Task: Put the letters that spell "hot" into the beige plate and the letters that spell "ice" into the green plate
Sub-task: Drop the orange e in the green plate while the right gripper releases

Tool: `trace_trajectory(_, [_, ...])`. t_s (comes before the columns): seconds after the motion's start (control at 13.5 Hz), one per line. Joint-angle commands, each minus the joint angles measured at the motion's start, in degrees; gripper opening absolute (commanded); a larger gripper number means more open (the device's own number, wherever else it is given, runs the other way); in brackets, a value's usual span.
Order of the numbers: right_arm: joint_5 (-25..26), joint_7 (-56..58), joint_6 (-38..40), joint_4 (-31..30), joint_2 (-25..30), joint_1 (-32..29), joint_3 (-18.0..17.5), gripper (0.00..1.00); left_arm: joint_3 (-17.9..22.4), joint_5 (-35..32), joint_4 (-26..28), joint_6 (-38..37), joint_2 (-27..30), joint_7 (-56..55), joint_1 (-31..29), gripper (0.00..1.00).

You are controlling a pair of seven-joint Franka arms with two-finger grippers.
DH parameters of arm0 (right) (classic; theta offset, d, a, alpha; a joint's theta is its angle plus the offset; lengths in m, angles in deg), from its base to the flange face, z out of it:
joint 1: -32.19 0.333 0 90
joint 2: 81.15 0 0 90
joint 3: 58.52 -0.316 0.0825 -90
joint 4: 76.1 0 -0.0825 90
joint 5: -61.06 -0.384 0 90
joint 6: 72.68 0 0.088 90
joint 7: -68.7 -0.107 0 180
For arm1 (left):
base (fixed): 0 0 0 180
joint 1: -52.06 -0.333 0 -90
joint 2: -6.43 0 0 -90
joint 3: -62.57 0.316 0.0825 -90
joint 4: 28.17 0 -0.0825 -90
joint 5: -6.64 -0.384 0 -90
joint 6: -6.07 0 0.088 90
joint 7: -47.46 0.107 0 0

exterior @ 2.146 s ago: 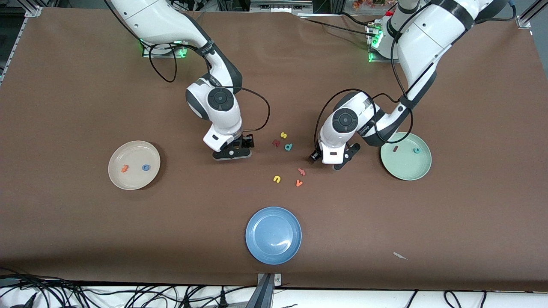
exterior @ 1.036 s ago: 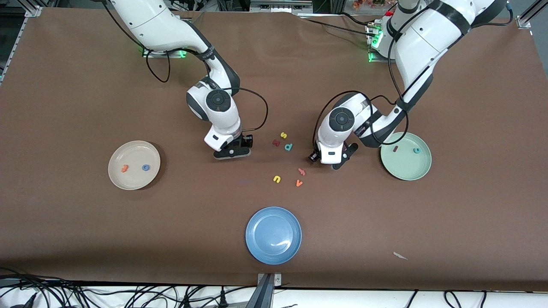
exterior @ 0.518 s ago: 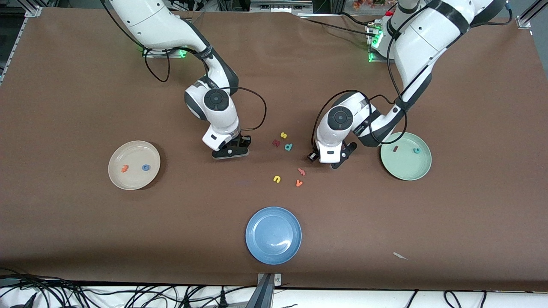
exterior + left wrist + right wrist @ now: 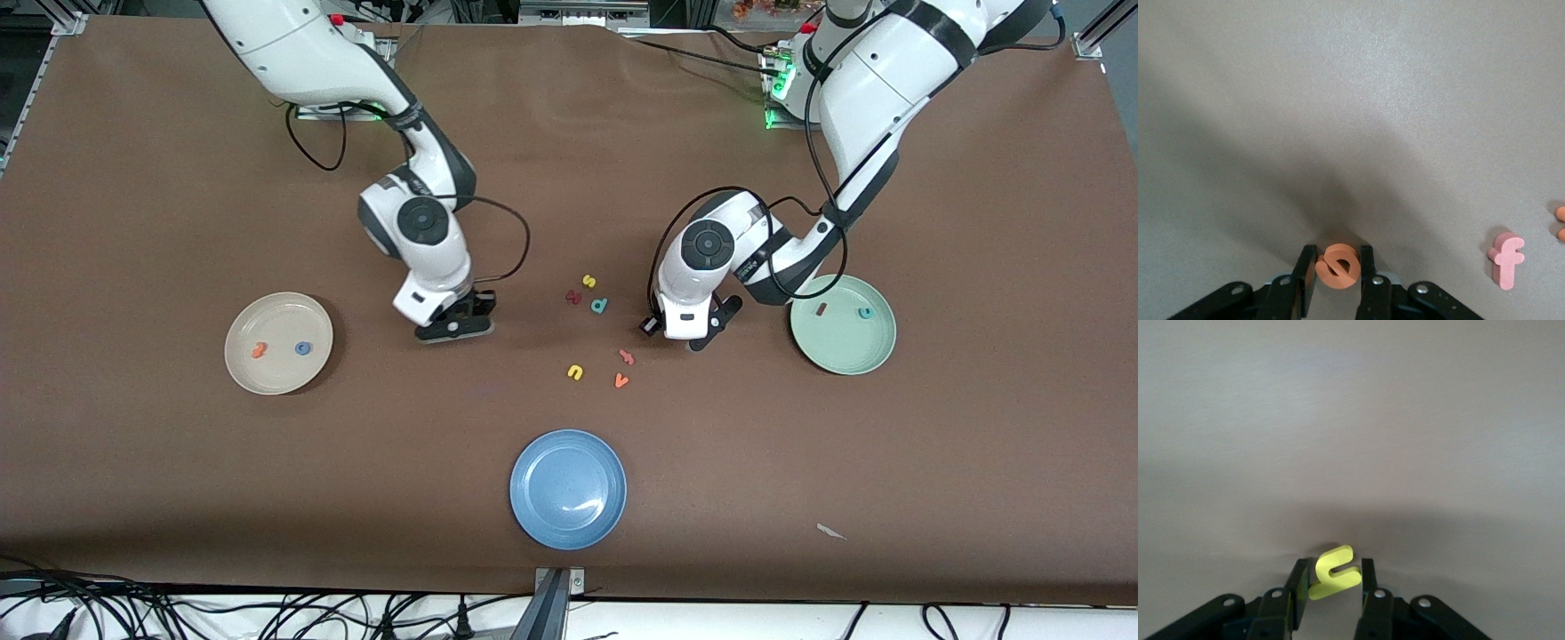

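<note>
Two hands, both clamped: my left hand [image 4: 1337, 267] pinches the orange e [image 4: 1337, 265] low over the brown table [image 4: 800, 462], beside the green plate [image 4: 845, 351]; my right hand [image 4: 1331, 581] grips the yellow h [image 4: 1333, 572], between the beige plate [image 4: 277, 373] and the loose letters [image 4: 597, 342]. Flat foam shapes, matte cloth, open room around each.

Nothing printed anywhere that I can read; the only "text" is the toy letters themselves, like the orange e [image 4: 1337, 267].
</note>
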Motion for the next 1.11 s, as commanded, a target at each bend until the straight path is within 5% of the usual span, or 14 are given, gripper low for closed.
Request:
trace_trajectory(0.0, [0.2,9.7,5.4,-3.3,6.7,-6.0,-0.8,0.16,0.5,-1.5,-0.5,-1.1,-0.5,3.5,-1.3,0.20])
trace_trajectory(0.22, [0.1,23.6,7.3,-5.8,9.3,-12.8,-0.8,0.16,-2.9,1.5,-2.3,-8.7,0.9,10.1,-5.9,0.20])
trace_trajectory(0.74, [0.1,44.2,9.4,-7.5,11.4,-22.5,2.0,0.19,-19.5,3.8,-5.2,-31.5,3.2,36.6,-31.4,0.21])
trace_trajectory(0.89, [0.2,46.9,8.8,-7.5,11.2,-22.6,3.5,0.27,-19.8,3.0,-5.1,-33.1,3.2,42.9,-34.8,0.21])
trace_trajectory(1.04, [0.2,46.9,8.0,-7.5,11.0,-22.9,3.8,0.57,-19.3,1.9,-4.7,-33.1,3.1,48.3,-36.9,0.22])
